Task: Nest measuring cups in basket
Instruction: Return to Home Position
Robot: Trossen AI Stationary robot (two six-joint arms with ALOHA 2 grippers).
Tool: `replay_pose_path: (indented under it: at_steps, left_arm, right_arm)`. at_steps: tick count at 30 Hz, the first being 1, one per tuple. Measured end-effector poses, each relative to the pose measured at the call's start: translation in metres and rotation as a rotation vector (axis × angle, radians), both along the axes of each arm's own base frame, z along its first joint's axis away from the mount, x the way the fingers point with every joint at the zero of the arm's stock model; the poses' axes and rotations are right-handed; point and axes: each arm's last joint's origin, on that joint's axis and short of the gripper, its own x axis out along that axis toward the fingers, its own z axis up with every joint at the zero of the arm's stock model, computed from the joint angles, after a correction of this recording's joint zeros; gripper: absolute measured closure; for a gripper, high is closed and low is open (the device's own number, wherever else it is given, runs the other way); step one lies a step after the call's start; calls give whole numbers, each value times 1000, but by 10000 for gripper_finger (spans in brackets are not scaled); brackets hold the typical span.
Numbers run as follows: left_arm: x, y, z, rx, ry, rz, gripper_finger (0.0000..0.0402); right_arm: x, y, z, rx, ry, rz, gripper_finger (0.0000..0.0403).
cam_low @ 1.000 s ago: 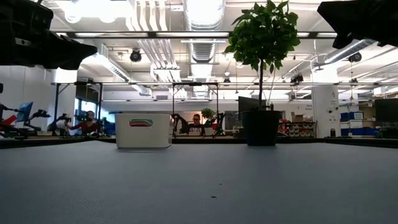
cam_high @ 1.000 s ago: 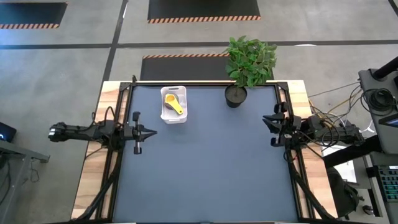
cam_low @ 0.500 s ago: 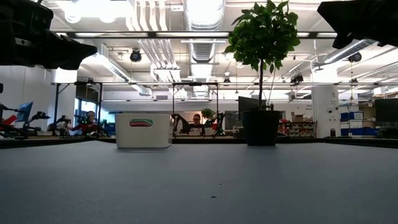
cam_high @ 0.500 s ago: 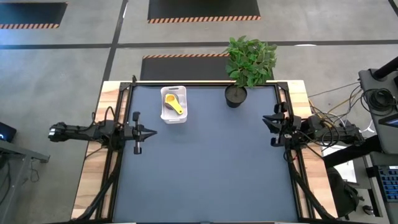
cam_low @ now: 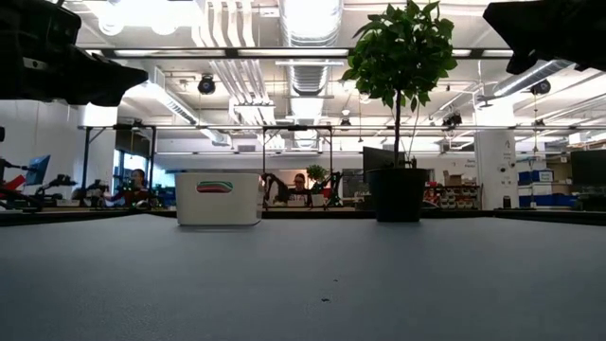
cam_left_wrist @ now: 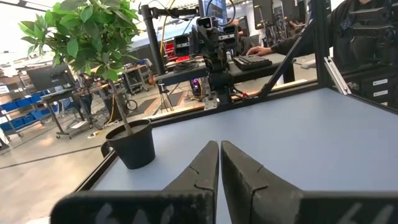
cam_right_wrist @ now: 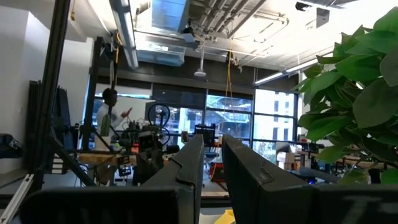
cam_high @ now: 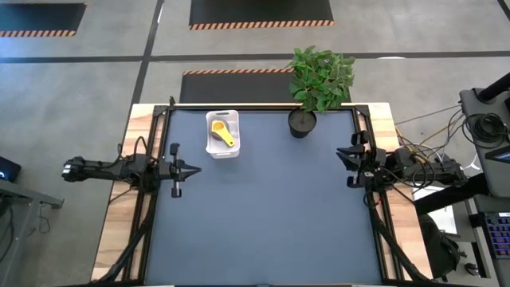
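The white basket point(cam_high: 222, 133) stands on the table's far left part; in the low view the basket point(cam_low: 218, 197) rests flat on its base. A yellow measuring cup point(cam_high: 221, 130) lies on top inside it, handle toward the near edge. Red and green bands of other cups point(cam_low: 215, 187) show through the basket's wall; the remaining cups are hidden. My left gripper point(cam_high: 195, 168) hovers shut at the table's left edge, near of the basket. My right gripper point(cam_high: 339, 154) hovers shut at the right edge. In the wrist views the left gripper point(cam_left_wrist: 219, 149) and the right gripper point(cam_right_wrist: 211, 144) touch nothing.
A black plant pot point(cam_high: 302, 123) with a leafy green plant point(cam_high: 321, 76) stands at the table's far edge, right of the basket; the pot shows as well in the low view point(cam_low: 398, 194) and left wrist view point(cam_left_wrist: 130, 144). People sit in the room behind the table.
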Motion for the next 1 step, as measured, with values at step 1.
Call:
replay_pose_path:
  at_steps: [1]
  left_arm:
    - [0,0,0,0,0,0,402]
  right_arm:
    - [0,0,0,0,0,0,355]
